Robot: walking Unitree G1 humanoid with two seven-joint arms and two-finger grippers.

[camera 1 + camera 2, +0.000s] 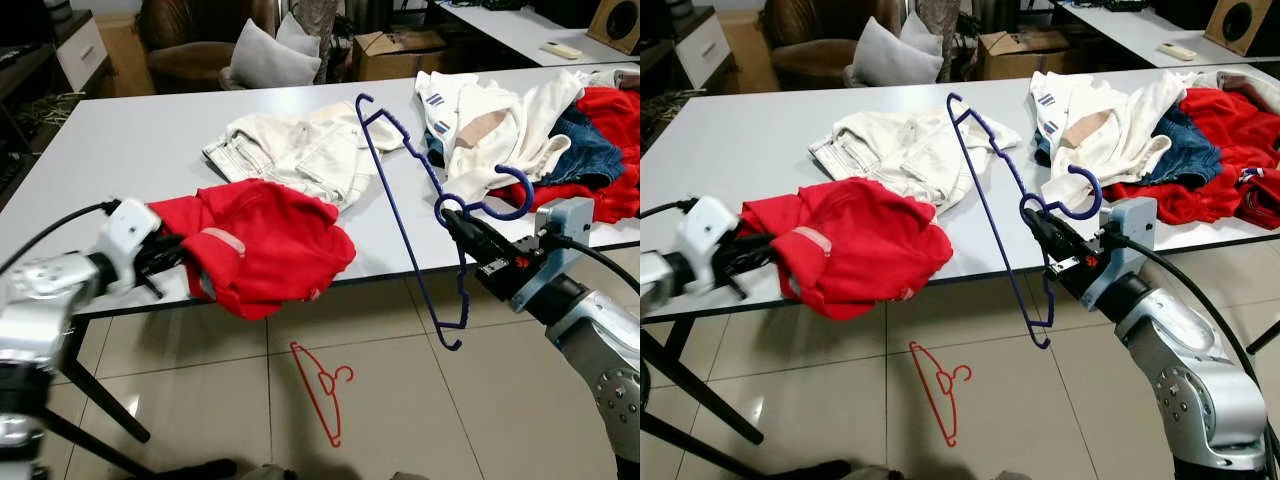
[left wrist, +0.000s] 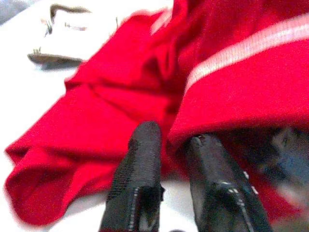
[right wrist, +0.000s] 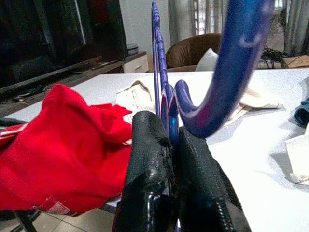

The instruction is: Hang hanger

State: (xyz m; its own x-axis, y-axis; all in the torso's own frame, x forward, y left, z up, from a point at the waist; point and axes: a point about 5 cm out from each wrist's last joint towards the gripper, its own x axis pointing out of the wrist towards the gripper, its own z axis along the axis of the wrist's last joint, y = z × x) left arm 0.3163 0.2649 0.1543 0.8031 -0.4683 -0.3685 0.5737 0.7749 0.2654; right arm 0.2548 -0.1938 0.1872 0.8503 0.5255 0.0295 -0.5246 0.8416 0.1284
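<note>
Blue hanger, a thin wire-like one, is held in the air at the front edge of a long white table, tilted so that one end rises over the tabletop and the other dips below the edge toward the floor; its hook curls up just above the right gripper. That gripper's two black fingers are pressed together on the hanger's neck just below the hook, with no gap visible between them. The left gripper is at the table's front edge on the robot's left, its fingers a little apart with a fold of a red garment between them; this garment lies bunched on the table and droops over the edge. The table stands on a glossy beige tiled floor, and behind it are a brown armchair with two grey cushions, a cardboard box and a second white table at the back. Two hangers are in view: the blue one in the grip and a red hanger lying flat on the tiles under the table edge. On the tabletop there are three groups of clothing: the red garment, cream trousers spread out in the middle, and a mixed heap of white, blue and red pieces at the right end. The cardboard box is open at the top, and its contents cannot be made out.
</note>
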